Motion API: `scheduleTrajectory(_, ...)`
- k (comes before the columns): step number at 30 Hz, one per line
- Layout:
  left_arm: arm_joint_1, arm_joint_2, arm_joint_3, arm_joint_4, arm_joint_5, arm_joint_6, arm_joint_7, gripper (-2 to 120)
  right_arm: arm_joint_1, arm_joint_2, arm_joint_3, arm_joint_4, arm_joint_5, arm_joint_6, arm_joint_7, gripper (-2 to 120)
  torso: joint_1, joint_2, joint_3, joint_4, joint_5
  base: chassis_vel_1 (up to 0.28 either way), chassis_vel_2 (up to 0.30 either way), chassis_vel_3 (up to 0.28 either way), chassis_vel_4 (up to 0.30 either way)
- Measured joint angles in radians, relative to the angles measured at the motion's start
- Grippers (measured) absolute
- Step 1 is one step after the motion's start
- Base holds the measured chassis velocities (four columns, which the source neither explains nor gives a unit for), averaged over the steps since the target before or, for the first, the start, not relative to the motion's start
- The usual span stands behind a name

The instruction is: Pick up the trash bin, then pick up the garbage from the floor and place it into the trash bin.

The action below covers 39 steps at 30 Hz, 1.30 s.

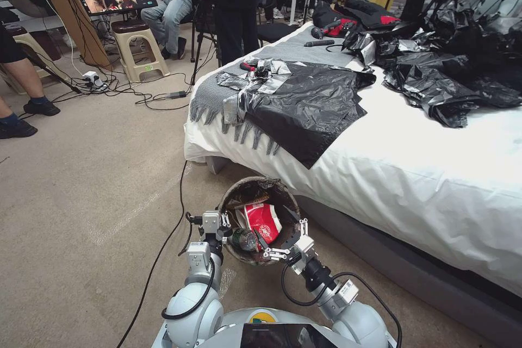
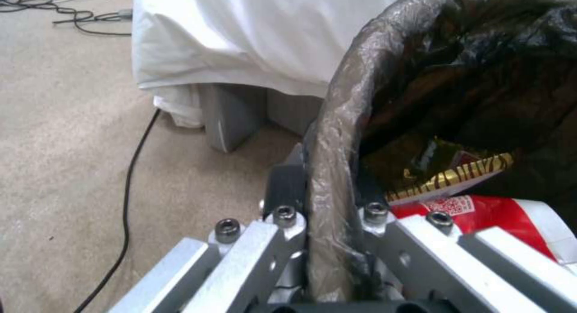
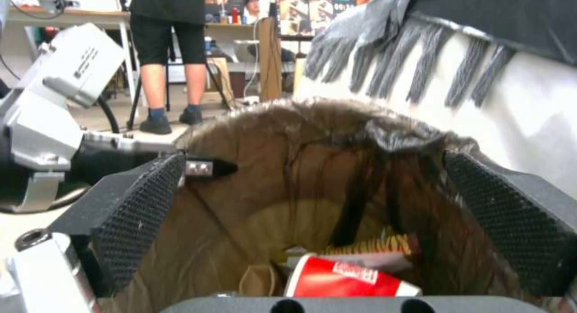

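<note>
1. The trash bin (image 1: 255, 220) is held off the floor (image 1: 81, 201), tilted with its mouth toward the robot, just beside the near corner of the bed (image 1: 380, 174).
2. The left gripper (image 1: 224, 227) is closed on the bin's left rim; in the left wrist view the bag-covered rim (image 2: 327, 168) is pinched between the fingers (image 2: 286, 186), one outside and one inside.
3. The right gripper (image 1: 287, 240) is at the bin's near right rim. Its fingers (image 3: 135, 209) are spread wide, nothing held, with the bin mouth straight ahead between them.
4. Garbage is seen inside: a red-and-white cup (image 1: 262, 220), a yellow wrapper (image 2: 451, 177) and a bottle (image 1: 243, 239) near the left rim.
5. Key relation: the opening is faced by the right fingers along the bin's axis, so drop-ins are judged to fall to the right arm; the left arm is taken up with carrying.
6. No loose litter is seen on the carpet near the bin.
</note>
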Motion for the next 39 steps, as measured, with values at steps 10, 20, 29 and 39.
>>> scheduleTrajectory(10, 0.0, 0.0, -0.01, 0.003, 0.0, 0.0, 0.002, 3, 0.004, 0.045, 0.065, 0.132, -0.051, 0.021, 0.053, 100, 0.0, 0.0, 0.0, 0.0, 0.0, 0.0, 0.0, 0.0, 0.0)
scheduleTrajectory(20, -0.001, 0.0, -0.021, 0.004, -0.002, -0.012, 0.014, 3, -0.072, 0.156, 0.146, 0.209, -0.112, 0.052, 0.243, 100, 0.0, 0.0, 0.0, -0.0003, -0.0001, 0.0, 0.0, 0.0, 0.0)
scheduleTrajectory(29, -0.002, 0.005, -0.024, -0.003, -0.013, -0.014, 0.013, 3, -0.098, 0.205, 0.179, 0.134, -0.125, 0.1, 0.286, 100, 0.0, 0.0, 0.0, 0.0, 0.0001, 0.0, 0.0, 0.0, 0.0)
scheduleTrajectory(39, -0.002, 0.006, -0.025, -0.01, -0.017, -0.013, 0.013, 3, -0.084, 0.212, 0.183, 0.095, -0.122, 0.103, 0.286, 100, 0.0, 0.0, 0.0, -0.0001, 0.0, 0.0, 0.0, 0.0, 0.0)
